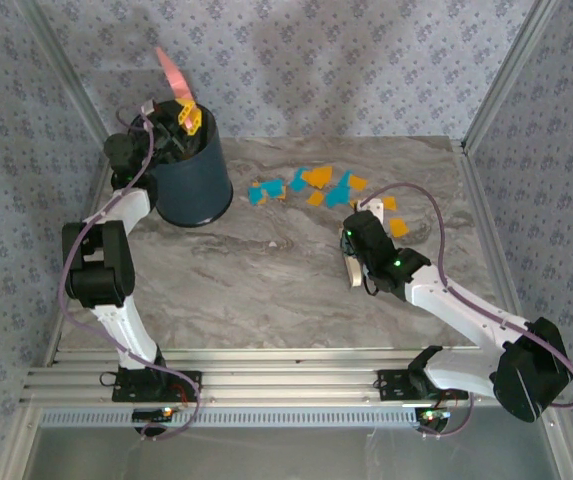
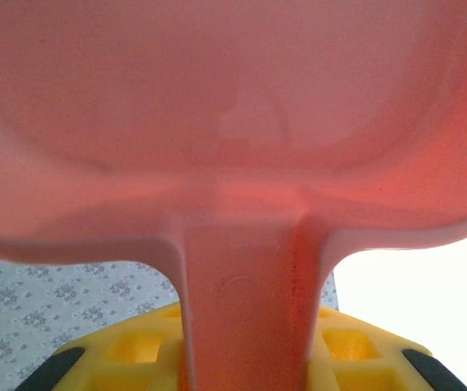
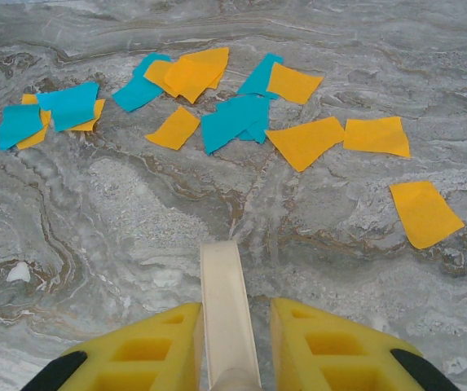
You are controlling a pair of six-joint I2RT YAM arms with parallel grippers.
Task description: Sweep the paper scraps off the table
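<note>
I am watching the grey marbled worktop [image 1: 266, 290], which is carrying a dark blue bin [image 1: 194, 185] at its far left. Over that bin the left fingers [image 2: 135, 358] are pinching the stem of the pink dustpan [image 2: 233, 98], which is sticking up above the bin's rim. The right fingers [image 3: 156, 354] are clamping a cream handle [image 3: 226, 301] and pointing toward the far side. The paper scraps [image 3: 233, 114], teal and orange, are lying flat in a loose band at the far middle of the worktop, between the bin and the right edge, just ahead of the right fingers, with several overlapping.
</note>
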